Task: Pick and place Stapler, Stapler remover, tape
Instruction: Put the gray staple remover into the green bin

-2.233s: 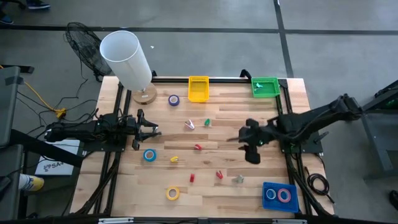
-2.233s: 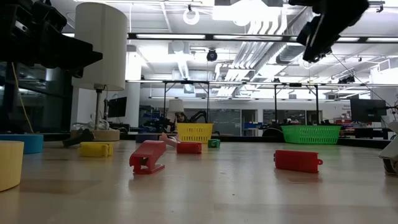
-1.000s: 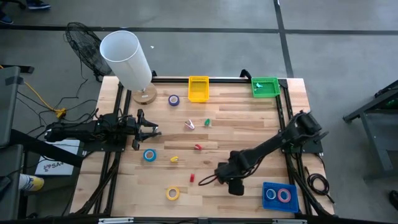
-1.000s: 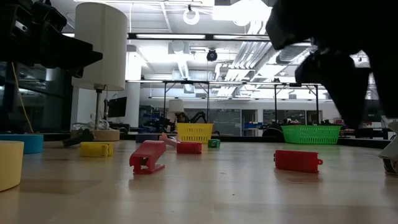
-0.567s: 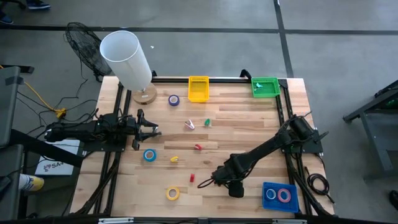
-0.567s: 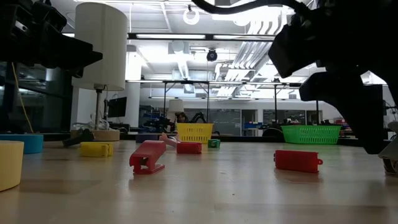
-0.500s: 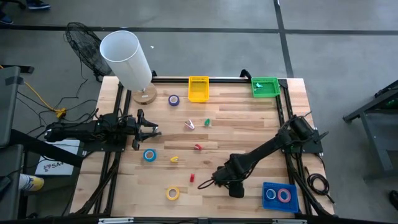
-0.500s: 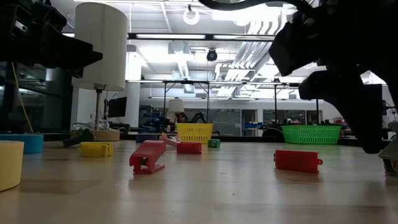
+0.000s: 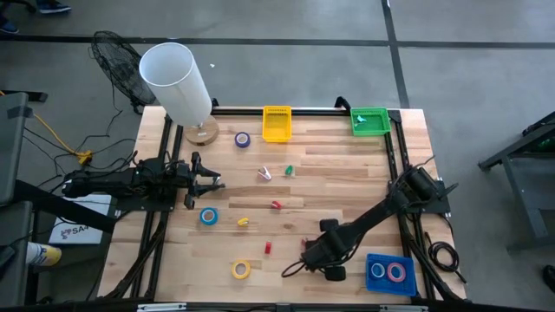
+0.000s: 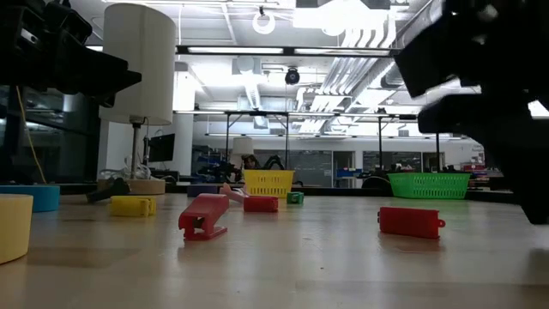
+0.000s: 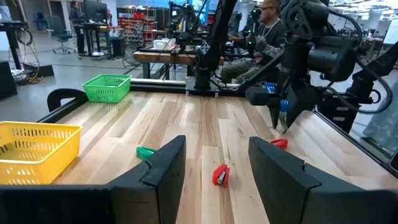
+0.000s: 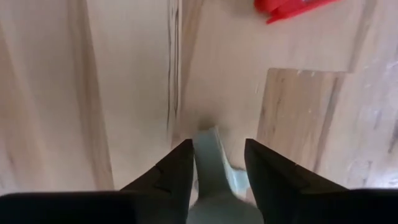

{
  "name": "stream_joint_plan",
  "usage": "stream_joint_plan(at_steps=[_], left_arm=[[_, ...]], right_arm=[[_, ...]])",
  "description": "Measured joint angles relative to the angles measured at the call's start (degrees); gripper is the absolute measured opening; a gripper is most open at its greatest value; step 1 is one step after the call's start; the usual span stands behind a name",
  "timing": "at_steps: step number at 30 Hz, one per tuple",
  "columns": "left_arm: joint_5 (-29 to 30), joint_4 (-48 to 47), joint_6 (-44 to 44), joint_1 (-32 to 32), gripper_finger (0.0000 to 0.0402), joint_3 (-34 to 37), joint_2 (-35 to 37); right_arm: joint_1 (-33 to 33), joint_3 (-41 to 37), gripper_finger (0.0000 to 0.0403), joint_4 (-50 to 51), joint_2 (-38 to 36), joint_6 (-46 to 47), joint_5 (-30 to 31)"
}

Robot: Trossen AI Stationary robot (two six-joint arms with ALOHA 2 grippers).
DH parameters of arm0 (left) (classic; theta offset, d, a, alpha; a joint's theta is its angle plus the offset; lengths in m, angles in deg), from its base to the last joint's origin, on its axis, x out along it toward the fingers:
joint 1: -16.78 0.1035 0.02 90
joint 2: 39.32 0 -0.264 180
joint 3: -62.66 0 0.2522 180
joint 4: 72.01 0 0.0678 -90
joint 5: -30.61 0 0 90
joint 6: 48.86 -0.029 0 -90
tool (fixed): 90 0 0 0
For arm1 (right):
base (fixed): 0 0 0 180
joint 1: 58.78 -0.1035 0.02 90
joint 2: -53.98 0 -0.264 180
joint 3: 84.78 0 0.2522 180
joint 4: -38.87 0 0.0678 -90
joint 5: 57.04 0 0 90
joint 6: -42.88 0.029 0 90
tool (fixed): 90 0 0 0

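My right gripper (image 9: 305, 258) reaches to the near middle of the table. In the right wrist view its fingers (image 12: 216, 143) stand on either side of a pale grey stapler remover (image 12: 214, 167), with a red piece (image 12: 291, 9) beyond. The arm hides the remover in the high view. Rolls of tape lie flat on the table: blue (image 9: 208, 216), purple (image 9: 242, 139) and yellow (image 9: 241, 269). My left gripper (image 9: 212, 180) waits open at the left side, above the table (image 11: 216, 149). My right gripper has the grey stapler remover (image 12: 211, 155) between its two fingers, reaching far back and filling the gap. The fingers point almost straight down. I cannot tell whether they touch it.
A yellow basket (image 9: 277, 123) and a green basket (image 9: 369, 121) stand at the far edge. A blue tray (image 9: 390, 282) at the near right holds two tape rolls. A white lamp (image 9: 178, 82) stands far left. Small red pieces (image 9: 276, 205) (image 9: 268, 248), a yellow one (image 9: 244, 223) and a green one (image 9: 289, 171) lie mid-table.
My right arm swung from the table's right middle toward the near edge and came down. In the last half second its gripper shifted nearer the near edge. It now covers the grey stapler remover, which showed beside it in the low view.
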Motion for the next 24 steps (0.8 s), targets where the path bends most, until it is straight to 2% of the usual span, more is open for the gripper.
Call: stream_joint_plan(at_steps=[6, 14, 24], left_arm=[[0.0, 0.0, 0.0, 0.0, 0.0175, 0.0, 0.0], [0.0, 0.0, 0.0, 0.0, 0.0175, 0.0, 0.0], [0.0, 0.0, 0.0, 0.0, 0.0175, 0.0, 0.0]], right_arm=[[-0.9, 0.2, 0.0103, 1.0, 1.8, -1.1, 0.0], [-0.9, 0.1, 0.004, 2.7, 1.7, -1.1, -0.3], [-0.1, 0.0, 0.0042, 2.9, 1.5, 1.9, -1.6]])
